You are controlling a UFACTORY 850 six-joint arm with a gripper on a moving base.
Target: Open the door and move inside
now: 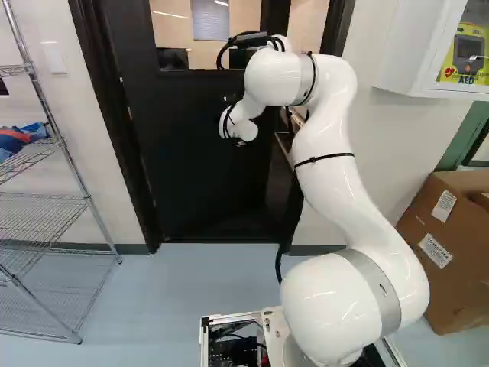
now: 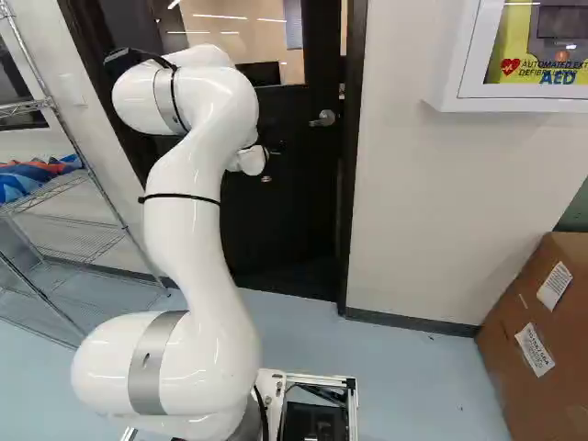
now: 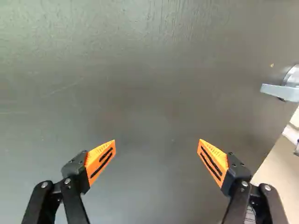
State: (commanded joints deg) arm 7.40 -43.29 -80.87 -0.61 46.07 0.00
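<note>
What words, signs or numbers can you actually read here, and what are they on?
"AED": on the yellow panel in the white wall cabinet.
"AUTOMATED": small print on that same panel, above "AED"; the other small words there are too blurred to quote reliably.
White labels on the brown box: printed, but too small and blurred to read.

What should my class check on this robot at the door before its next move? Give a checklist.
1. Door off its frame: ok, a gap shows.
2. Door wide open for the base: not ok, it looks only partly open.
3. Tool open, nothing gripped: ok.
4. Tool clear of the lever handle: ok, handle lies off to one side.
5. Tool touching the door: cannot tell.
</note>
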